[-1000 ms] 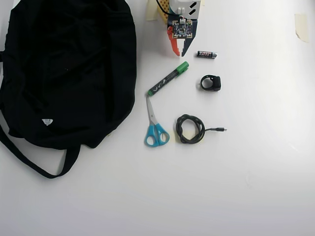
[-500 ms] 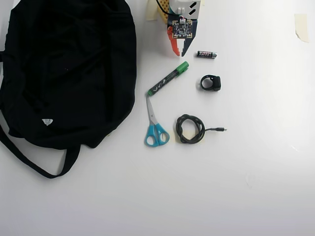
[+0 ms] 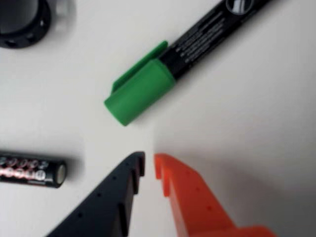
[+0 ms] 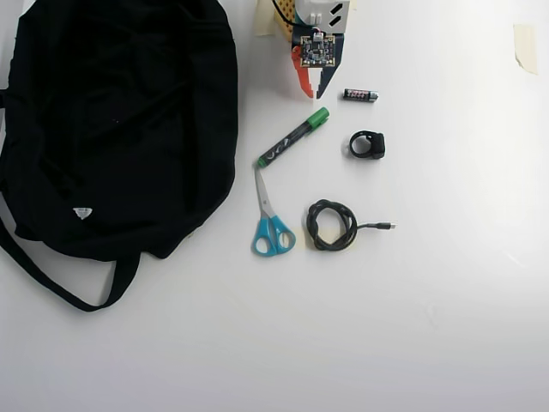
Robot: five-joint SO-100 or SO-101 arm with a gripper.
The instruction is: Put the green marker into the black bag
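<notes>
The green marker (image 4: 293, 137) lies slanted on the white table, green cap toward the arm. In the wrist view its cap (image 3: 139, 94) sits just beyond my fingertips. My gripper (image 4: 312, 91) hovers a short way behind the cap, shut, with nothing between its black and orange fingers (image 3: 170, 180). Its tips (image 3: 149, 165) nearly touch each other. The black bag (image 4: 111, 120) fills the left of the overhead view, its strap (image 4: 60, 283) trailing toward the front.
Blue-handled scissors (image 4: 270, 223) lie touching the marker's lower end. A small battery (image 4: 360, 94) sits left of the gripper, also seen in the wrist view (image 3: 32, 170). A black ring-like part (image 4: 367, 144) and a coiled cable (image 4: 333, 225) lie to the left.
</notes>
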